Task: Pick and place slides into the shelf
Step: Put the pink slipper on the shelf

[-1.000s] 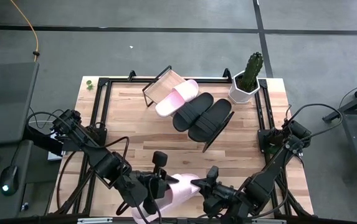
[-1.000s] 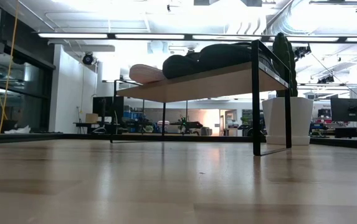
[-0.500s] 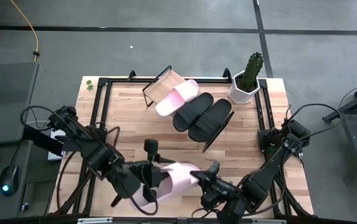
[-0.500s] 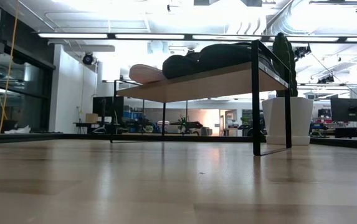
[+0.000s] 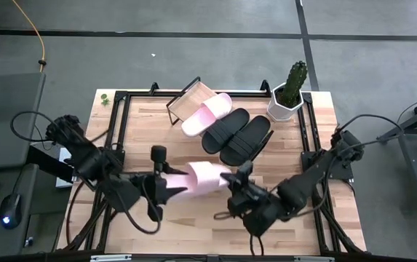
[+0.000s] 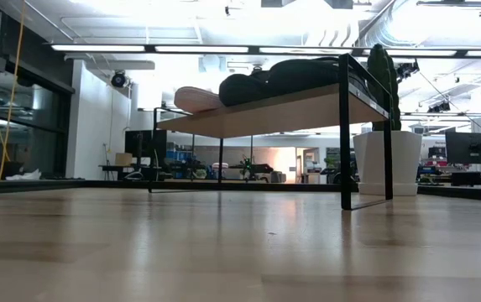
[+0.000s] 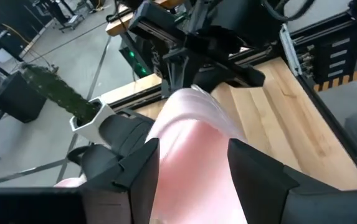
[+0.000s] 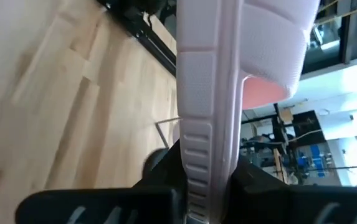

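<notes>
While right end effector pinches pink slide, left end effector spread beside it.

Pink slide between left hand fingers, cactus beyond

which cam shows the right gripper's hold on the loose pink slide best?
Right wrist view: the fingers clamp the loose pink slide by its sole edge. The high view shows both grippers at it; the left wrist view shows it head-on; the low view shows nothing.
</notes>
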`<state>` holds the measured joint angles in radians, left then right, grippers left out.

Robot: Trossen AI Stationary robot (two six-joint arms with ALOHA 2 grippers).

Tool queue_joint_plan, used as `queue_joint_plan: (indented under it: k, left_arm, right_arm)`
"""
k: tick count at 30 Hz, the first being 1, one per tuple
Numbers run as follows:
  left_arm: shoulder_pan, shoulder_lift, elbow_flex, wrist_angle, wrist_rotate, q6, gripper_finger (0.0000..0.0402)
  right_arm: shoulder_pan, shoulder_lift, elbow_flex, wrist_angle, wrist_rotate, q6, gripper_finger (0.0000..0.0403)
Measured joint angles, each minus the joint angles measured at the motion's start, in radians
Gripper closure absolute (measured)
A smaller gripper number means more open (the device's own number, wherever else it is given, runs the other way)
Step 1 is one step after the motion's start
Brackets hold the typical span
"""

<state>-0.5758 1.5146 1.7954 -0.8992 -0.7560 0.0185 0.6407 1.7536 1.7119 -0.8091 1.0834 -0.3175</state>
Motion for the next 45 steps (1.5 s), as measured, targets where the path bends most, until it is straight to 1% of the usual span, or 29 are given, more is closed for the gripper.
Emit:
queue_joint_plan:
  k: [2, 5, 8, 12, 16, 18, 22, 24, 34, 41, 45]
  left_arm:
    - [0.001, -0.019, 0.0, -0.013, -0.001, 0.0, 0.0222]
    - [0.0, -0.047, 0.0, -0.027, -0.005, 0.016, 0.0222]
    - [0.0, -0.088, 0.0, -0.027, -0.011, 0.044, 0.0222]
    - [0.0, -0.139, 0.0, -0.027, -0.012, 0.025, 0.0222]
    - [0.0, -0.173, 0.0, -0.027, -0.012, 0.023, 0.0222]
    - [0.0, -0.182, 0.0, -0.027, -0.012, 0.024, 0.0222]
    - [0.0, -0.204, -0.001, -0.028, -0.012, 0.025, 0.0222]
    - [0.0, -0.214, -0.001, -0.026, -0.012, 0.023, 0.0222]
    - [0.0, -0.268, -0.001, -0.026, -0.012, -0.005, 0.0222]
    - [0.0, -0.315, -0.001, -0.028, -0.012, -0.023, 0.0222]
    - [0.0, -0.339, -0.001, -0.034, -0.012, -0.026, 0.0222]
  right_arm:
    - [-0.029, -0.024, 0.0, -0.003, -0.006, -0.029, 0.0374]
    - [-0.083, -0.074, 0.0, 0.0, -0.069, -0.088, 0.0377]
    - [-0.153, -0.123, 0.0, 0.01, -0.159, -0.132, 0.0378]
    - [-0.261, -0.181, 0.0, 0.046, -0.286, -0.217, 0.0379]
    - [-0.37, -0.212, 0.0, 0.084, -0.442, -0.331, 0.038]
    - [-0.422, -0.218, 0.0, 0.099, -0.509, -0.386, 0.038]
    - [-0.516, -0.223, 0.0, 0.108, -0.591, -0.47, 0.0381]
    - [-0.564, -0.224, 0.0, 0.108, -0.63, -0.498, 0.0381]
    - [-0.819, -0.224, 0.0, 0.141, -0.911, -0.647, 0.0381]
    - [-0.989, -0.217, 0.001, 0.153, -1.103, -0.701, 0.0381]
    - [-1.066, -0.189, 0.001, 0.168, -1.187, -0.732, 0.0381]
